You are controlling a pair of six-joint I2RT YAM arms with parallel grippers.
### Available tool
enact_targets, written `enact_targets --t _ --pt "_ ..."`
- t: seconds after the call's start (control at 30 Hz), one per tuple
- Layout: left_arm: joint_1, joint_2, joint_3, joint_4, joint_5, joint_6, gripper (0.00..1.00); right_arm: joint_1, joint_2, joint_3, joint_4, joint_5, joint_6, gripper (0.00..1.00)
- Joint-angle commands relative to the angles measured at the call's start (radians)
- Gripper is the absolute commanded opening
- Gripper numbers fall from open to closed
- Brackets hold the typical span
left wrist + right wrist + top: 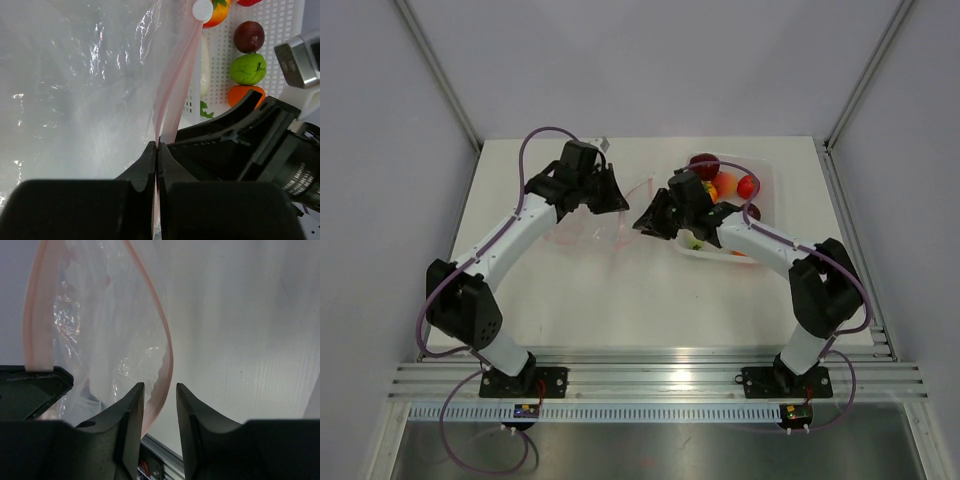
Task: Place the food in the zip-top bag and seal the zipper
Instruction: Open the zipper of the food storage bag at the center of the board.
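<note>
The zip-top bag (582, 232) lies crinkled on the table between both arms. My left gripper (612, 196) is shut on its pinkish-red zipper (175, 75), pinching the strip at the jaw tips (157, 145), and the clear pouch (75, 90) spreads to the left. My right gripper (646, 222) is open. In its wrist view the far zipper edge (167, 347) curves down between the open jaws (160, 386), untouched by either pad, and the bag's mouth (100, 340) gapes. The food (725, 185) sits in the tray: dark purple (249, 36), green (248, 68), orange (244, 94), orange-yellow (218, 11), white (205, 62).
The rigid white tray (770, 172) stands at the back right, behind my right arm. My right gripper's black body (250, 140) is close beside the left jaws. The left gripper's body (30, 390) shows at the lower left of the right wrist view. Metal rails (650, 375) run along the near edge.
</note>
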Motion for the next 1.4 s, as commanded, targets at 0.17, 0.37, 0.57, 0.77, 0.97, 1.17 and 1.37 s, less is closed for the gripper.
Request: enact_targets --t 0.17,0.37,0.57,0.77,0.97,1.17,1.37 --pt "-0.002 -0.12 0.039 -0.104 -0.077 0.039 0.0 -0.006 0.034 0.128 -0.13 0.076 -0.14 0.0" --pt "-0.002 -0.154 0.069 -0.244 -0.185 0.083 0.0 -0.029 0.057 0.165 -0.251 0.116 -0.286 0.0" --pt "-0.028 -0.079 0.128 -0.226 -0.09 0.048 0.0 -0.055 0.101 0.231 -0.353 0.166 -0.398 0.0" --pt "-0.045 0.039 0.18 -0.172 -0.129 0.025 0.0 -0.095 0.049 0.252 -0.396 0.176 -0.45 0.18" --pt "-0.045 0.093 0.243 -0.154 -0.139 0.033 0.0 -0.096 -0.043 0.245 -0.443 0.255 -0.471 0.6" --pt "-0.045 0.132 0.28 -0.184 -0.139 0.063 0.0 -0.105 -0.182 0.11 -0.341 0.363 -0.468 0.75" --pt "-0.045 0.13 0.272 -0.177 -0.146 0.071 0.0 -0.183 -0.158 0.102 -0.409 0.397 -0.459 0.75"
